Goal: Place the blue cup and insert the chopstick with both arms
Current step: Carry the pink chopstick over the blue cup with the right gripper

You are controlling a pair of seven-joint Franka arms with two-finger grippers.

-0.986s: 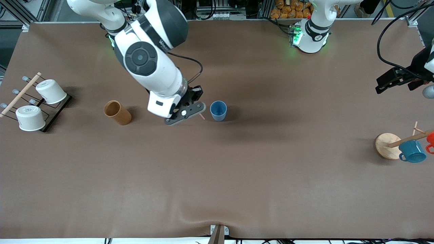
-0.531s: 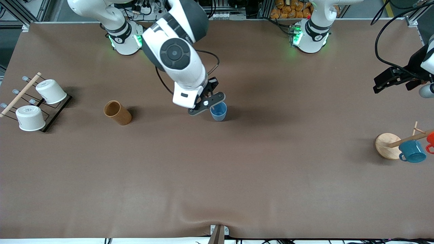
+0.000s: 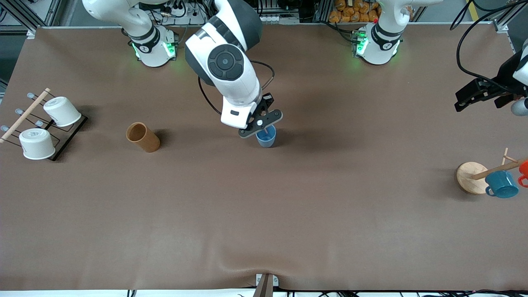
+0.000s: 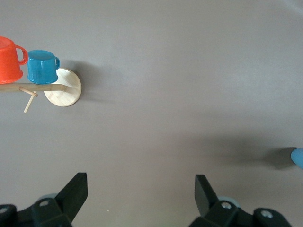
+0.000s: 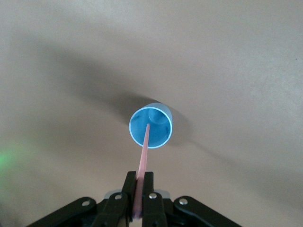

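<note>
Pointing down, right hand (image 5: 138, 187) holds chopstick (image 5: 144, 151) over blue cup (image 5: 150, 125).

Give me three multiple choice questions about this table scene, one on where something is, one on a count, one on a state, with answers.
1. The right gripper is over:
A. the brown cup
B. the blue cup
C. the mug tree

2. White cups on the rack:
A. two
B. one
C. four

3. The left gripper is:
A. shut on the chopstick
B. shut on a mug
C. open, holding nothing

Answers:
1 B, the chopstick it grips points into the blue cup.
2 A, two white cups show.
3 C, its fingers stand apart over bare table.
</note>
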